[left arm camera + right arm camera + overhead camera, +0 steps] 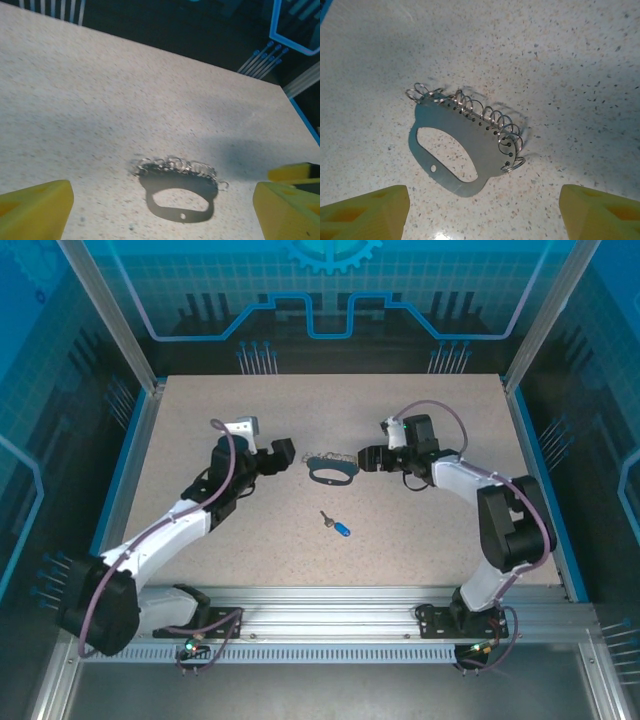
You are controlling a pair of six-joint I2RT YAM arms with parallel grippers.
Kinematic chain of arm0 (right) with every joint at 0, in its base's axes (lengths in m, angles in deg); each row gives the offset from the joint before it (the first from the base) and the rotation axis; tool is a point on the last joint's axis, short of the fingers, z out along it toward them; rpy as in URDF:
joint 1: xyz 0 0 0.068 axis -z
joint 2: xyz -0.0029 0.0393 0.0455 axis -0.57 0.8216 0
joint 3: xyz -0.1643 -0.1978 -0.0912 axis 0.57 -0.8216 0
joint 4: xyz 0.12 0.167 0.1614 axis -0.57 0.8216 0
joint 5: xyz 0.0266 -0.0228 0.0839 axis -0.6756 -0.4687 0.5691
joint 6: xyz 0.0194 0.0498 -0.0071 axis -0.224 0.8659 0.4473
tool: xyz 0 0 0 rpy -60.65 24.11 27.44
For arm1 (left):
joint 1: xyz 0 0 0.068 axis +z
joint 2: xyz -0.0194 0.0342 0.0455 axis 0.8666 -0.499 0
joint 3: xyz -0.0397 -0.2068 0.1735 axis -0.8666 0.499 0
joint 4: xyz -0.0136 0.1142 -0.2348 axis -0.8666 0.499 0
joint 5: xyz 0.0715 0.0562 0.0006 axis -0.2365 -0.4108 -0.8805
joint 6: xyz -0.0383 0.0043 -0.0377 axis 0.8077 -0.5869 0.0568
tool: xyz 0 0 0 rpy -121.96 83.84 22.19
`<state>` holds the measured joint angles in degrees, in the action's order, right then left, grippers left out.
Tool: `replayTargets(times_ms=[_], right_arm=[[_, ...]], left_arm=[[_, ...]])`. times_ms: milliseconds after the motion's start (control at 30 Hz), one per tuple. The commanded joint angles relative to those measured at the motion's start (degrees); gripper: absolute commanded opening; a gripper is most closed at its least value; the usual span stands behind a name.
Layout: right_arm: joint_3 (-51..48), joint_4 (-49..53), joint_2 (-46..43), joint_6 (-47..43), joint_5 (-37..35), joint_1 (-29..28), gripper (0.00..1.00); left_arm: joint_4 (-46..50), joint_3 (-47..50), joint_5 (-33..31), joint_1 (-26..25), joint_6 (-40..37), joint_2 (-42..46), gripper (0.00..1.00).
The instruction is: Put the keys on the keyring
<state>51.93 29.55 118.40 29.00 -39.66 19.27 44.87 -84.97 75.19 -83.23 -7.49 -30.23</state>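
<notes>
Two grippers flank the keyring (330, 473) in the top view. The left gripper (283, 453) is just to its left and the right gripper (368, 458) just to its right, the left well above the speckled counter (450, 540) and the right lower. The keyring lies flat near the middle of the counter. The blue-headed key (340, 527) lies apart from it, nearer the arm bases, with nothing touching it.

From the left wrist, the yellow pads (35, 210) stand wide apart with nothing between them, so this gripper is open. Ahead of them the keyring is seen as a thin grey plate with an oval cutout, and a row of small wire rings (175, 164) runs along its far edge.

From the right wrist, the yellow pads (370, 210) also stand well apart and hold nothing. The plate lies just beyond them, untouched, with its rings standing up from one long edge.

The plate looks light, stiff and very thin. It probably slides on the smooth counter and gives little edge to pinch. The plain band on the side away from the rings seems the best hold, since it leaves the rings free. The key is tiny and light, and its plastic head should grip better than the bare metal blade.
</notes>
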Motion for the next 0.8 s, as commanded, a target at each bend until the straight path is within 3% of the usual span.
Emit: replayTargets(times_ms=[0,300,767], right_arm=[[2.80,2.55,3.88,-0.41,-0.96,-0.34,0.79],[8.45,2.58,11.30,-0.01,0.98,-0.99,0.75],[10.89,2.94,15.84,1.29,1.28,-3.52,0.69]], left_arm=[[1.93,-3.05,3.33,-2.48,4.17,-3.81,0.94],[-1.66,-5.95,6.16,-6.09,5.90,-11.29,0.94],[-4.28,-4.60,5.51,-6.19,5.99,-11.01,0.95]])
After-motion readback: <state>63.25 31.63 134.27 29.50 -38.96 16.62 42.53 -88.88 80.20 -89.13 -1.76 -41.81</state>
